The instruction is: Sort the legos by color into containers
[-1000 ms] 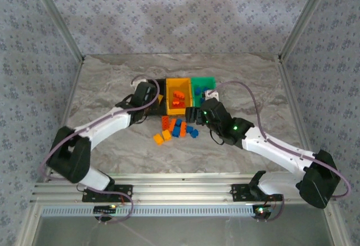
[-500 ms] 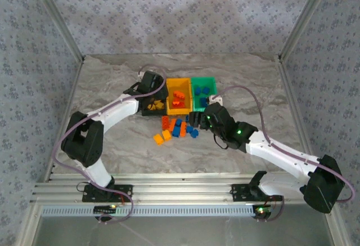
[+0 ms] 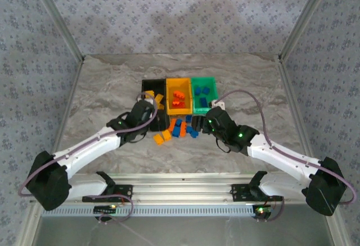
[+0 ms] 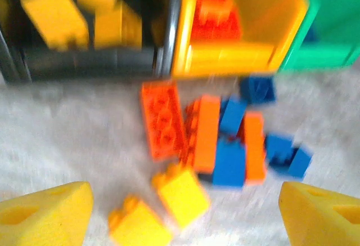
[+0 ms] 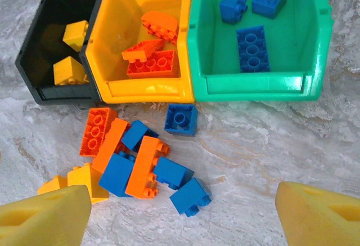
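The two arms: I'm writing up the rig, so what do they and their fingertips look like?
The left arm and right arm have white links and black joint housings, each with a lilac cable. Small green lights glow on the right arm. The fingertips carry wedge-shaped yellow foam pads.

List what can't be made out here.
- Left wrist view: motion blur; studs on the loose legos unreadable; top edge cuts off yellow bricks in the black bin.
- Top view: left arm covers the black bin's near corner; legos too small to count.
- Right wrist view: own fingertip hides part of a yellow lego; stacked bricks hide those beneath.
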